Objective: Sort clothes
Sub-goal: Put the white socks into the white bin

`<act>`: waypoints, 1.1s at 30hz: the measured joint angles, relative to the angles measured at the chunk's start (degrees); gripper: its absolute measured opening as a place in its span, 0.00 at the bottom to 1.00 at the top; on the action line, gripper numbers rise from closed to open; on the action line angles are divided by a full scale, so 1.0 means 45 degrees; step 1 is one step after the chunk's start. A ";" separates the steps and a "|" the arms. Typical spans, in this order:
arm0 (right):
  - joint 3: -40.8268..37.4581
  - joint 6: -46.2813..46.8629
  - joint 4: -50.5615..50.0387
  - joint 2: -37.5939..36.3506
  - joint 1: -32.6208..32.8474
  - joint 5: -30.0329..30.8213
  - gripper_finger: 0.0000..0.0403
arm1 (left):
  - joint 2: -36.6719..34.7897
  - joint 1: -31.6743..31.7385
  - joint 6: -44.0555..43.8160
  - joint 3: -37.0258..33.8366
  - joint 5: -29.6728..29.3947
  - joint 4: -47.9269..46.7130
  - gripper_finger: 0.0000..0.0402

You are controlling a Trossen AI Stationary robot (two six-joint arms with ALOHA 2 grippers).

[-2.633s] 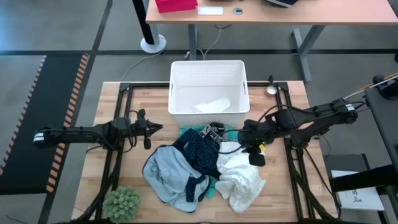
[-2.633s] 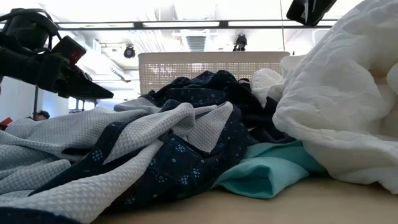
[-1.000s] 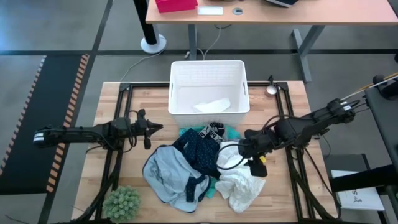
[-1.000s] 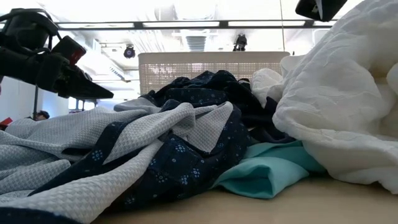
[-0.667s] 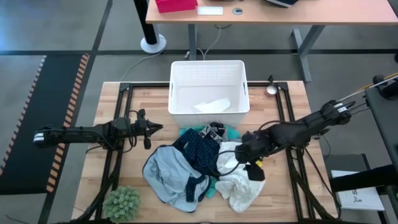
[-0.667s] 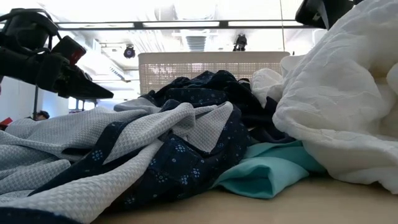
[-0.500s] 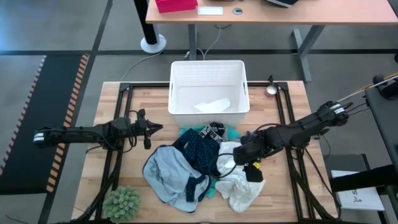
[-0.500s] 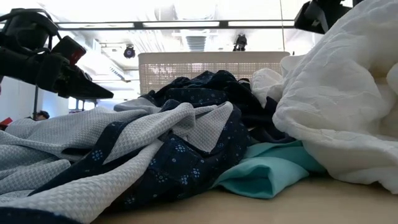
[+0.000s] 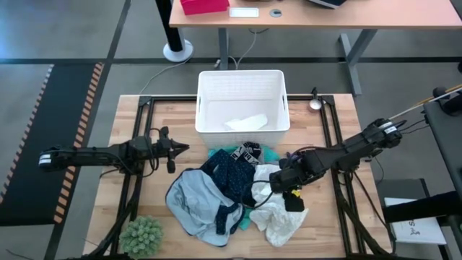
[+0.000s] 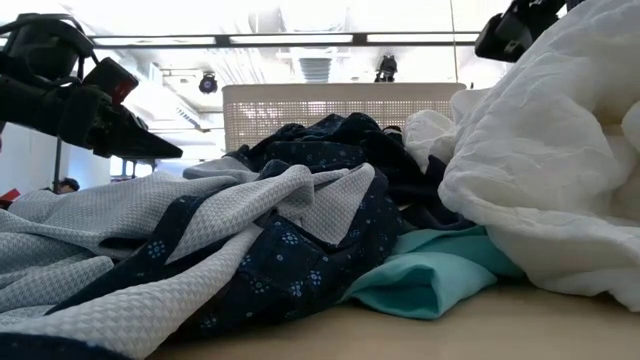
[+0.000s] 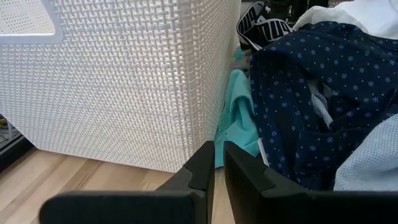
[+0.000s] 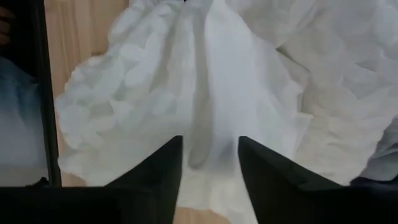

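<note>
Pincer on right arm (image 12: 208, 165) hung fingers apart over white garment (image 12: 205, 93), right side of clothes pile on counter (image 9: 332, 217). Best bet: drop straight, pinch one fold only. Left pincer (image 11: 214, 165) sat together, idle beside basket (image 11: 124, 81).

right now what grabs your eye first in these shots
The heap of clothes in the middle of the table, with the right gripper open just above the white garment at its right edge. Behind the heap stands the white basket; the left gripper waits shut at the left.

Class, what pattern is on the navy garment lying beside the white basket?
The navy garment carries small, evenly spaced pale floral dots on dark blue. The left wrist view shows it best.
</note>
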 joint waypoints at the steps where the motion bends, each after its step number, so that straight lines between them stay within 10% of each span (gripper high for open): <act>1: 0.0000 -0.0131 -0.0086 -0.0024 0.0000 0.0000 0.30 | 0.0000 -0.0004 -0.0005 -0.0004 0.0000 0.0000 0.05; 9: 0.0000 -0.0890 -0.0753 0.0053 0.0000 0.0097 0.02 | 0.0000 -0.0005 -0.0004 0.0000 0.0000 0.0000 0.05; 18: 0.0466 -0.0872 -0.1268 -0.0032 0.0000 0.0208 0.01 | 0.0000 0.0000 -0.0005 0.0000 0.0000 0.0001 0.05; 33: 0.3160 -0.2611 -0.2030 -0.0055 0.0000 0.4183 0.00 | 0.0000 -0.0002 -0.0002 0.0000 -0.0001 0.0000 0.05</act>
